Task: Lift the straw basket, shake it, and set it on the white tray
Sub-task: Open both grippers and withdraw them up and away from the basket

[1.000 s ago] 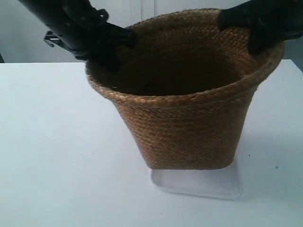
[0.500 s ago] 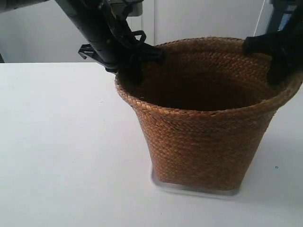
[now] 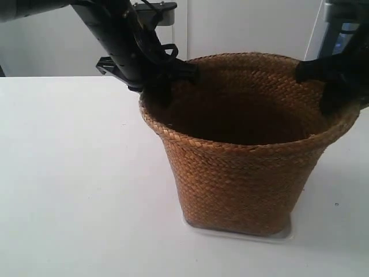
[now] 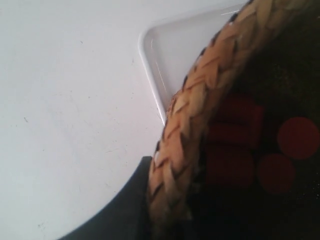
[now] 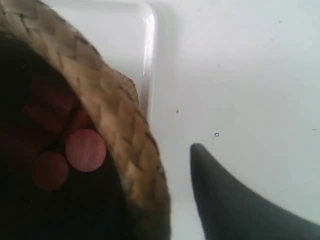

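Note:
The straw basket (image 3: 242, 173) stands upright on the white tray (image 3: 284, 234), which shows only as a thin rim under its base. The arm at the exterior view's left holds its gripper (image 3: 167, 78) over the basket's braided rim; the arm at the exterior view's right has its gripper (image 3: 331, 81) at the opposite rim. In the left wrist view my left gripper (image 4: 175, 200) is shut on the rim (image 4: 200, 100), its outer finger pressed against the braid. In the right wrist view my right gripper (image 5: 165, 200) is open, its outer finger (image 5: 225, 200) standing apart from the rim (image 5: 120, 125). Both inner fingers are hidden in the dark interior.
Red blocks and round discs (image 5: 85, 150) lie on the basket's floor, with the red blocks (image 4: 235, 145) also in the left wrist view. The white tabletop (image 3: 75, 173) spreads around the tray. A pale wall stands behind.
The basket was lifted and tilted above the tray; it has come down and now sits upright on it. Both arms came down with it.

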{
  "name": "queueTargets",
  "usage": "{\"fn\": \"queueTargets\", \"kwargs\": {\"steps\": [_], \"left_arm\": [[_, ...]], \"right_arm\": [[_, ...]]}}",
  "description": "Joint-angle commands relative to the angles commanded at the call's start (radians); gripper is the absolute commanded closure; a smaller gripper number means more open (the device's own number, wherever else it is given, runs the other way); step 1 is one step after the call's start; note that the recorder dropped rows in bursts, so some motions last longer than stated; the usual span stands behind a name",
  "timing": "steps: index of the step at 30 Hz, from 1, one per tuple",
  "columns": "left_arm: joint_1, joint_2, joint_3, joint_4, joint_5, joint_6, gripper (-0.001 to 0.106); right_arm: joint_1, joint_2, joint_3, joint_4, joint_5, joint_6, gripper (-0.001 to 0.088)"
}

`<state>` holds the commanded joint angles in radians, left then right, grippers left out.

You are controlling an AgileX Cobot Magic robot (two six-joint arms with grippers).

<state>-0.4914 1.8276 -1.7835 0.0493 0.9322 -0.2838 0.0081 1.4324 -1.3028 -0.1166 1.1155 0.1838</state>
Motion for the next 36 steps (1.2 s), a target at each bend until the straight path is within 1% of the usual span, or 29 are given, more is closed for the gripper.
{"fn": "queueTargets", "kwargs": {"steps": [1,2,3,4,5,6,8,15,19,22,25,26,28,29,30,31,32,33,34,35,36], "left_arm": [[0.0,0.0,0.0,0.0,0.006,0.0,0.064],[0.0,0.0,0.0,0.0,0.008,0.0,0.052],[0.0,0.0,0.0,0.0,0.01,-0.01,0.038],[0.0,-0.002,0.0,0.0,0.012,-0.011,0.028],[0.0,-0.004,0.0,0.0,0.016,-0.013,0.015],[0.0,-0.006,0.0,0.002,0.021,-0.013,0.01],[0.0,-0.015,0.0,0.014,0.041,-0.013,0.004],[0.0,-0.093,0.0,0.019,0.075,0.008,0.004],[0.0,-0.163,0.011,-0.038,0.086,0.1,0.005],[0.0,-0.225,0.043,-0.112,0.091,0.158,0.009],[0.0,-0.3,0.111,-0.191,0.085,0.242,0.021],[0.0,-0.327,0.14,-0.213,0.085,0.269,0.028],[0.0,-0.384,0.197,-0.25,0.085,0.321,0.046],[0.0,-0.411,0.232,-0.27,0.085,0.348,0.059],[0.0,-0.438,0.268,-0.288,0.079,0.37,0.073],[0.0,-0.461,0.299,-0.304,0.066,0.38,0.085],[0.0,-0.489,0.338,-0.321,0.04,0.396,0.1],[0.0,-0.518,0.379,-0.342,0.002,0.409,0.104],[0.0,-0.543,0.412,-0.359,-0.033,0.414,0.104],[0.0,-0.577,0.453,-0.392,-0.089,0.421,0.104],[0.0,-0.609,0.496,-0.421,-0.154,0.425,0.104]], "right_arm": [[0.0,0.0,0.0,0.0,0.0,0.0,0.0214],[0.0,-0.002,0.0,0.0,-0.002,-0.002,0.0147],[0.0,-0.005,0.0,0.0,-0.006,-0.004,0.0099],[0.0,-0.007,0.0,0.0,-0.008,-0.009,0.0077],[0.0,-0.013,-0.002,0.0,-0.008,-0.019,0.0068],[0.0,-0.021,-0.002,0.0,-0.01,-0.027,0.0068],[0.0,-0.045,-0.002,0.0,-0.015,-0.031,0.0068],[0.0,-0.175,-0.002,0.004,-0.038,-0.051,0.0068],[0.0,-0.235,-0.002,0.056,-0.022,-0.1,0.0069],[0.0,-0.276,0.002,0.117,0.01,-0.147,0.007],[0.002,-0.316,0.002,0.138,0.022,-0.165,0.0071],[0.002,-0.328,0.002,0.138,0.013,-0.165,0.0072],[0.002,-0.357,0.002,0.138,-0.005,-0.165,0.0081],[0.002,-0.369,0.002,0.138,-0.005,-0.165,0.0113],[0.002,-0.384,0.002,0.138,-0.007,-0.165,0.0173],[0.002,-0.394,0.002,0.138,-0.007,-0.165,0.0261],[0.002,-0.405,0.002,0.138,-0.007,-0.173,0.0351],[0.002,-0.413,0.002,0.138,-0.007,-0.184,0.0516],[0.002,-0.42,0.002,0.138,0.002,-0.202,0.0635],[0.002,-0.429,0.002,0.138,0.016,-0.206,0.0779],[0.002,-0.435,0.002,0.138,0.036,-0.206,0.0864]]}}
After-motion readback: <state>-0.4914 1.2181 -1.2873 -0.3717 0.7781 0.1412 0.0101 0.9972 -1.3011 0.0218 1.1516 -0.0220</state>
